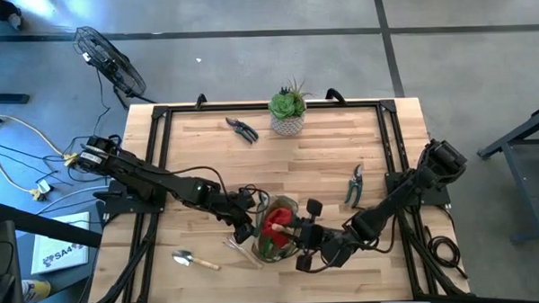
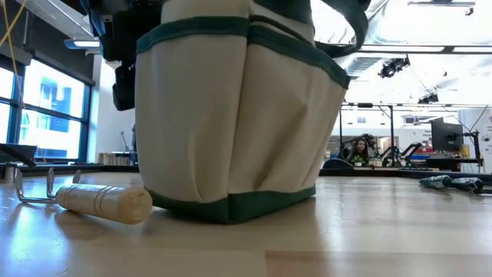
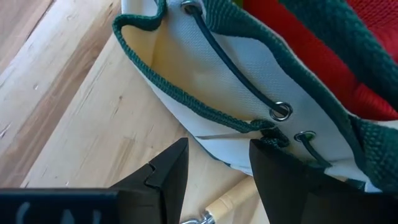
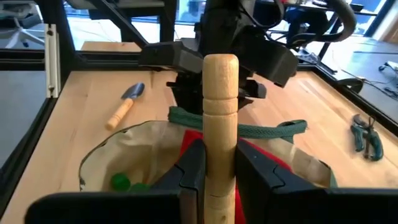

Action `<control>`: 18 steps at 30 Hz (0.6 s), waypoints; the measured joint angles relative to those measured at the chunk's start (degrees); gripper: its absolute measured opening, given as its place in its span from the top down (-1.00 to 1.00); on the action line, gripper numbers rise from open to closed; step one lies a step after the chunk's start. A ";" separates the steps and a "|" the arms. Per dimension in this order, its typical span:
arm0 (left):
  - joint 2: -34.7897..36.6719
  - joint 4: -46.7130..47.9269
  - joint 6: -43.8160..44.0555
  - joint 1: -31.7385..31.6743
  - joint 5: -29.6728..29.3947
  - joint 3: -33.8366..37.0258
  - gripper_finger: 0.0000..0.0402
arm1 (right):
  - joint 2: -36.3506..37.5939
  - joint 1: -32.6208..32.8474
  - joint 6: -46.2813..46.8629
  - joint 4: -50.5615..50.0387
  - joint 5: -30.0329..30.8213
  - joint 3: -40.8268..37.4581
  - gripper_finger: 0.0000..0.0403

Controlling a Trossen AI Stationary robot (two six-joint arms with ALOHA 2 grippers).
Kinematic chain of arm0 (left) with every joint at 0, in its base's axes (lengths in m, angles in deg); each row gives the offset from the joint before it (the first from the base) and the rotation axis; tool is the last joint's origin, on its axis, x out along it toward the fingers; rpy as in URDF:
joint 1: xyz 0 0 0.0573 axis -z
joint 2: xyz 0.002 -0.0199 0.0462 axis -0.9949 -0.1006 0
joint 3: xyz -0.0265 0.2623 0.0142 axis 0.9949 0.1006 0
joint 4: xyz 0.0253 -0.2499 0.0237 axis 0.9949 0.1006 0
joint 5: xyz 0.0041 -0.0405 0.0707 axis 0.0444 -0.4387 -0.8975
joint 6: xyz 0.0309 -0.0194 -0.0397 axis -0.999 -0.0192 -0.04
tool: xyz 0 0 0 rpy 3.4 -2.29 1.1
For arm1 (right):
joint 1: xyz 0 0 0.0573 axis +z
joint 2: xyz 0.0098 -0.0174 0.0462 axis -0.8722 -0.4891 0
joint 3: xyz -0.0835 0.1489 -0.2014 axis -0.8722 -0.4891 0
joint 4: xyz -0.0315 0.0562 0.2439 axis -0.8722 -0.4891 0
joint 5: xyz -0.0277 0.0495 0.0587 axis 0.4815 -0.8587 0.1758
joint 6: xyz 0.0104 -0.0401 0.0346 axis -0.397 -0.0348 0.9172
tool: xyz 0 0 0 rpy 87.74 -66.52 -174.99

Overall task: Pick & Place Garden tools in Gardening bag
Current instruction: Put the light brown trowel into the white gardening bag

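Note:
The tan gardening bag (image 1: 279,225) with green trim stands near the table's near edge. It holds a red item (image 4: 273,165) and a green item (image 4: 118,182). My right gripper (image 4: 221,158) is over the bag's opening on its right side, shut on a wooden tool handle (image 4: 221,93); the tool's metal end is hidden. My left gripper (image 3: 217,163) is open at the bag's left side, by an outer pocket (image 3: 186,81). A wooden-handled fork (image 2: 100,201) lies against the bag's foot. A trowel (image 1: 192,259), dark shears (image 1: 243,129) and a green-handled pruner (image 1: 354,184) lie on the table. My right gripper pinches the wooden handle's shaft (image 4: 221,146) between its two fingers. The handle lies along the fingers, its rounded free end (image 4: 221,62) sticking out past the fingertips above the bag's opening, clear of the table. My left gripper's one finger (image 3: 280,174) stands at the pocket's green trim (image 3: 264,127); whether it touches cannot be told.
A green succulent in a white pot (image 1: 289,112) stands at the table's far edge. Black frame rails (image 1: 390,138) run along the table's sides. Bare wood lies between the bag and the pot. A person (image 2: 358,149) sits in the room beyond.

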 joint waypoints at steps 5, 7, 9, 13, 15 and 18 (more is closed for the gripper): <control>0.00 0.04 -0.15 0.00 0.02 0.00 0.17 | 0.00 -0.30 0.61 -0.01 -3.37 0.00 0.60; 0.00 0.05 -0.15 -0.02 0.04 0.00 0.17 | 0.00 -0.32 0.62 -0.02 -4.53 0.00 0.48; 0.00 0.08 -0.15 -0.02 0.04 0.00 0.17 | 0.00 -0.28 0.62 -0.04 -4.71 0.00 0.39; 0.00 0.10 -0.13 0.00 0.08 0.00 0.17 | 0.00 -0.22 0.62 -0.04 -4.71 0.00 0.29; 0.00 0.10 -0.14 0.00 0.08 0.00 0.17 | 0.00 -0.22 0.61 -0.04 -4.74 0.00 0.26; 0.00 0.14 -0.13 0.00 0.08 0.00 0.17 | 0.00 -0.22 0.61 -0.07 -4.73 0.00 0.25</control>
